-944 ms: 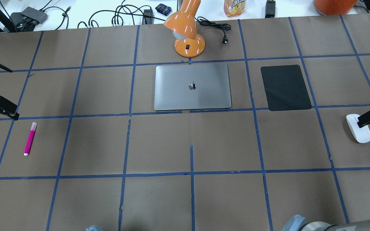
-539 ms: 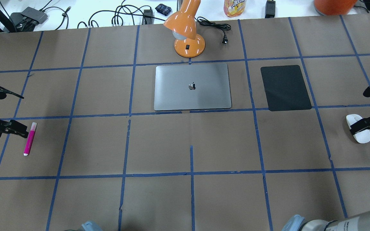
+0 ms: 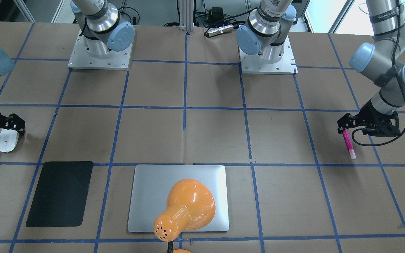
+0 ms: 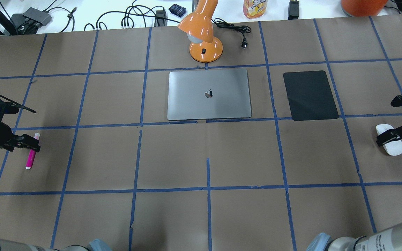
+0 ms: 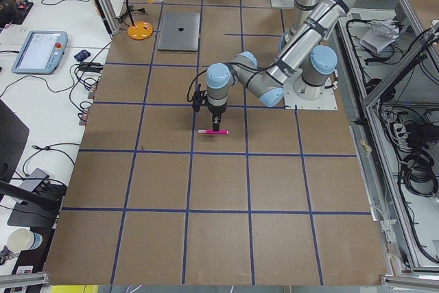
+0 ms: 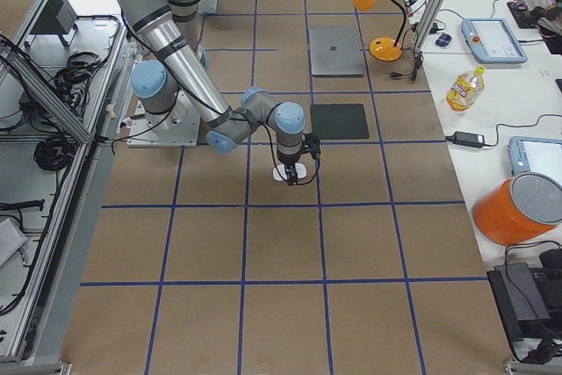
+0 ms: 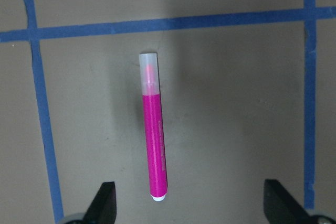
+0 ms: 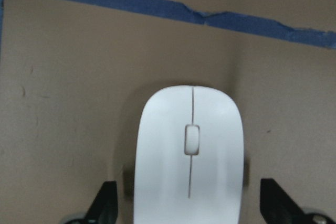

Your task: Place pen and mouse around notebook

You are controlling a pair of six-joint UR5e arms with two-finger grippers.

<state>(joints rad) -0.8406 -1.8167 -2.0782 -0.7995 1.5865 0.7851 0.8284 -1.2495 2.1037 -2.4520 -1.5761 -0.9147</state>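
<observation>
Both claws moved inward: left claw [image 7: 192, 203] open over pen [image 7: 156, 145], right claw [image 8: 191, 201] open over mouse [image 8: 189, 150].

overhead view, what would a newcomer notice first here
The orange desk lamp near the table's far edge stands out, just behind the closed silver laptop in the middle. At the table's ends, the open left gripper hangs over the pink pen and the open right gripper over the white mouse.

Silver tubular arms [image 3: 98, 24], pale-blue joint caps [image 3: 121, 35], black jaws, square metal baseplates [image 3: 100, 64].
</observation>
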